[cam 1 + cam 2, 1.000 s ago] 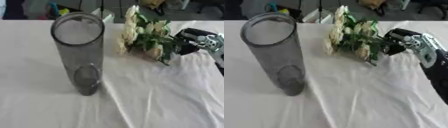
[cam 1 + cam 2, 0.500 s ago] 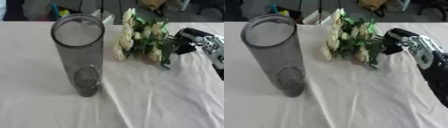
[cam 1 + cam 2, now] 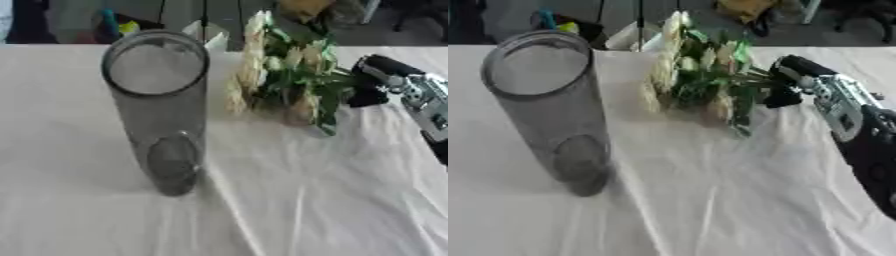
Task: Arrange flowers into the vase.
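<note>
a tall, clear grey cylinder vase (image 3: pixel 162 110) stands upright on a table (image 3: pixel 289 210) covered with a white cloth, on the robot's left side of the scene. its round mouth faces up and sits open and unblocked, which suits dropping stems in from above; nothing is inside it yet.

to the right of the vase, and apart from it, a bunch of cream flowers (image 3: pixel 702 80) with green leaves hangs lifted just off the cloth, judging by the blurred shadow under it. the right robot hand (image 3: pixel 794 82) comes in from the right edge, its dark fingers curled around the stem end of the bunch. holding it by the stems probably leaves that end awkward to lower in first, so the bunch will likely need turning.

the bunch's long axis runs roughly sideways and slightly away from the robot: blooms point toward the far left, well below the vase's rim level, while the stems point right into the hand.

the left robot hand is not visible.
</note>
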Available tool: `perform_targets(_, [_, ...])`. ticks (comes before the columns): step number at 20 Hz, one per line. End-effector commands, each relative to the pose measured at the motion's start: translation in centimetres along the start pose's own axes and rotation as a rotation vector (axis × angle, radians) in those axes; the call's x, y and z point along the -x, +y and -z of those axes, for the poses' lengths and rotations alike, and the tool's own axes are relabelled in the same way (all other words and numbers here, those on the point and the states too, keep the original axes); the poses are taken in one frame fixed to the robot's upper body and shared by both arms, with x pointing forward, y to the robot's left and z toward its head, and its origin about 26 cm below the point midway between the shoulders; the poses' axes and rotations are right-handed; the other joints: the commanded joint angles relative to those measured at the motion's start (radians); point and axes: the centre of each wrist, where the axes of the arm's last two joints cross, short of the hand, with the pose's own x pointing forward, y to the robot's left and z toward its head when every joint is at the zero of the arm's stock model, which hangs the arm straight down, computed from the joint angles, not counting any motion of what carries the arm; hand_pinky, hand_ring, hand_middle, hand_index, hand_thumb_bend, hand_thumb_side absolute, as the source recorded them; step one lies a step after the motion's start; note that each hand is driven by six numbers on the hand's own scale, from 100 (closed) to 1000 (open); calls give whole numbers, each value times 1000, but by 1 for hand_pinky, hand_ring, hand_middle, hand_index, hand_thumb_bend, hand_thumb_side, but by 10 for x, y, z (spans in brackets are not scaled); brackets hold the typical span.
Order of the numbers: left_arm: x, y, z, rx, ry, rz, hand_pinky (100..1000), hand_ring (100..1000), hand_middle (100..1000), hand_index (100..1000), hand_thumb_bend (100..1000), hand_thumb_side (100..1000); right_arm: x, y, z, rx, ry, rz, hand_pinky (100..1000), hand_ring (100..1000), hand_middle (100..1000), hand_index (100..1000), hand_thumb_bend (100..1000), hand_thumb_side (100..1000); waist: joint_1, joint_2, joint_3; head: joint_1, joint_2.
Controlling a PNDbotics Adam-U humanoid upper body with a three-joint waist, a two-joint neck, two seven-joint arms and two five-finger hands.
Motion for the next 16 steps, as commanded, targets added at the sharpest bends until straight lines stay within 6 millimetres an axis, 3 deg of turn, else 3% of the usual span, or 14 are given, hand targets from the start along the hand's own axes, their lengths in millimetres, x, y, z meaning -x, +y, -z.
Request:
perform_targets(1, [-6, 1, 6, 15, -27, 0, 735, 856, 913, 981, 100, 1000, 4, -21, -3, 104, 26, -37, 100, 100, 100, 100, 100, 561, 0, -10, 1, 1, -13])
perform_targets(2, [-6, 1, 6, 15, -27, 0, 734, 856, 913, 981, 100, 1000, 4, -21, -3, 129, 37, -42, 100, 100, 100, 100, 100, 577, 0, -11, 0, 1, -13])
perform_targets(3, [-6, 1, 6, 15, -26, 0, 734, 855, 913, 981, 100, 1000, 4, -21, -3, 152, 46, -47, 100, 100, 100, 100, 100, 713, 1, -11, 0, 1, -14])
perform_targets(4, [-6, 1, 6, 15, -26, 0, 734, 854, 913, 981, 100, 1000, 4, -23, -3, 188, 58, -50, 100, 100, 100, 100, 100, 611, 1, -13, 0, 2, -14])
perform_targets(9, [-6, 1, 6, 16, -25, 2, 731, 852, 913, 981, 100, 1000, 5, -26, -6, 334, 93, -46, 100, 100, 100, 100, 121, 613, 1, -20, -3, 6, -10])
perform_targets(10, [-6, 1, 6, 15, -25, 2, 731, 852, 913, 981, 100, 1000, 4, -27, -7, 361, 95, -36, 100, 100, 100, 100, 100, 650, 1, -22, -3, 8, -8])
perform_targets(11, [-6, 1, 6, 15, -25, 1, 731, 852, 913, 981, 100, 1000, 3, -29, -8, 389, 98, -21, 100, 100, 100, 100, 106, 606, 1, -24, -4, 10, -6])
perform_targets(16, [-6, 2, 6, 14, -25, 0, 732, 852, 913, 980, 100, 1000, -9, -41, -9, 494, 88, 95, 100, 100, 100, 100, 100, 593, 0, -36, -4, 26, 4])
